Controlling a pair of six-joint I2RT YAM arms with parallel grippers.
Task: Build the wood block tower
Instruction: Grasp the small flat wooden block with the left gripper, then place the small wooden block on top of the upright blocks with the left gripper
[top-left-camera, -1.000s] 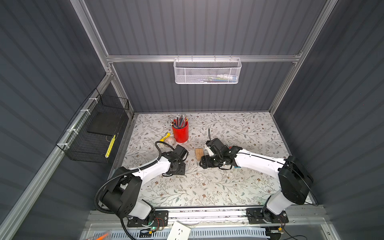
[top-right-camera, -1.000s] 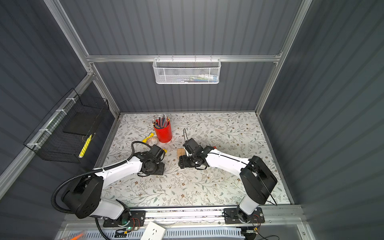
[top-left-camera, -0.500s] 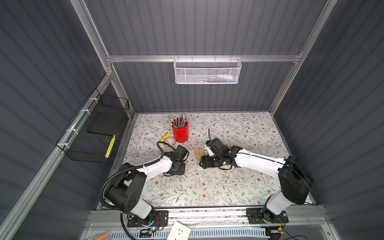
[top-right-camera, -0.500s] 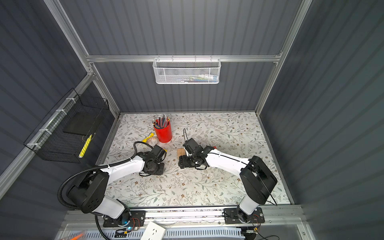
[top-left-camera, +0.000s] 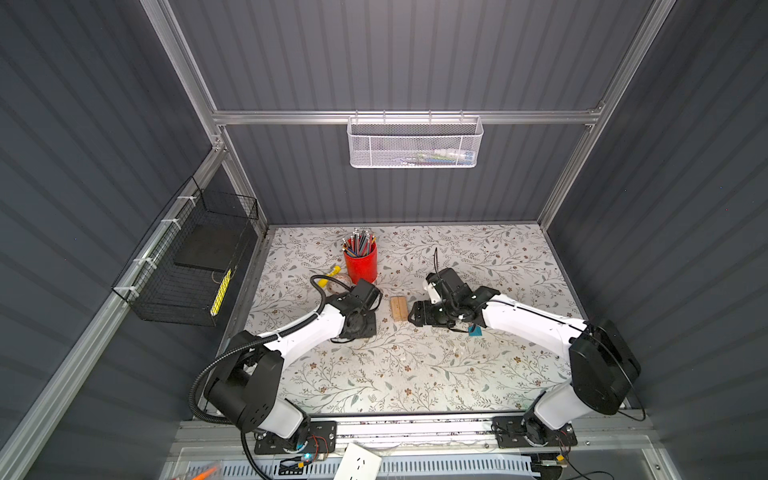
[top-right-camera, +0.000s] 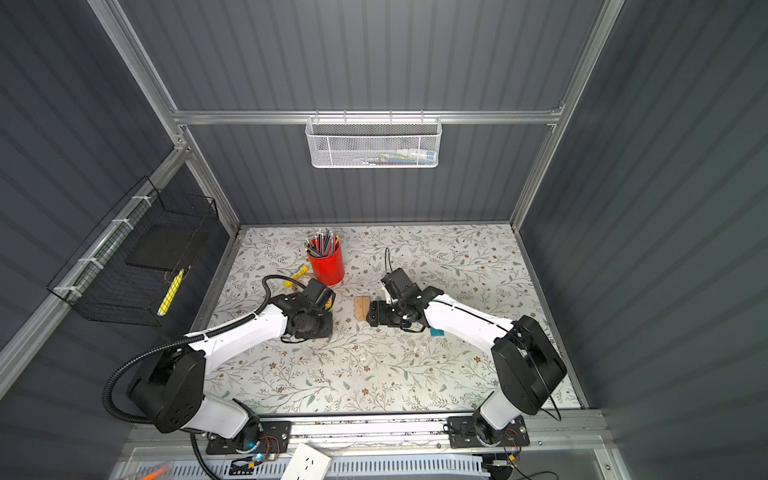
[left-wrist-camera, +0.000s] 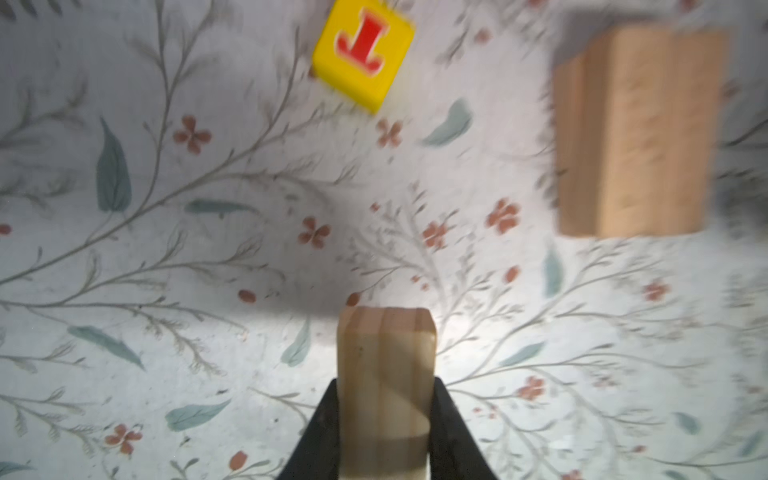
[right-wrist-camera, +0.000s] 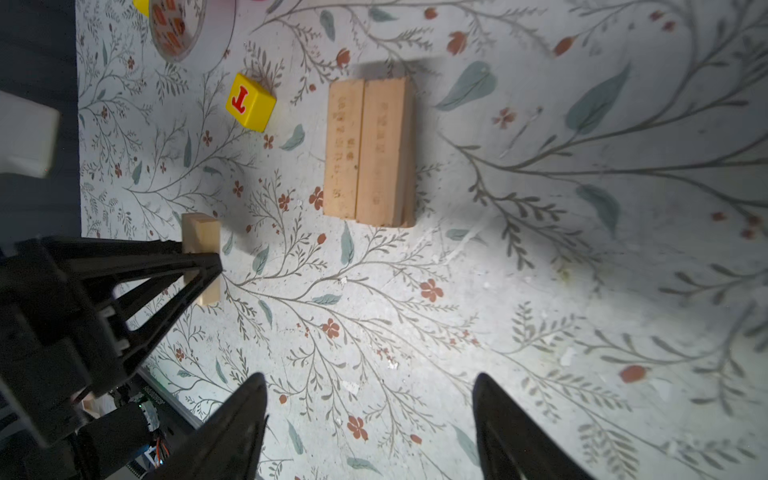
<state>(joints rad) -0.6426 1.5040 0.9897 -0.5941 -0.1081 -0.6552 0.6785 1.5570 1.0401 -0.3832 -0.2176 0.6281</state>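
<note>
Left gripper (left-wrist-camera: 386, 415) pinches a plank (left-wrist-camera: 386, 345) across its narrow width; right gripper (right-wrist-camera: 369, 380) hangs empty, fingers spread, near the stack (right-wrist-camera: 370, 149), which sits mid-table between the arms. I'd carry the plank over level, turn it crosswise to the stack's top pair, and seat it flat before letting go, with right out of the way. Planks are pale bare wood, square-edged with stamped faces, probably slick; the yellow cube (right-wrist-camera: 250, 102) beside the stack is glossy with rounded corners.

— What's unclear on your end?
— My left wrist view smears the plank stack (left-wrist-camera: 636, 133), and the near plank (left-wrist-camera: 386, 374) runs off the frame edge.
— The teal block (top-left-camera: 475, 331)?
— Partly under my right arm (top-left-camera: 528, 320), I think.
</note>
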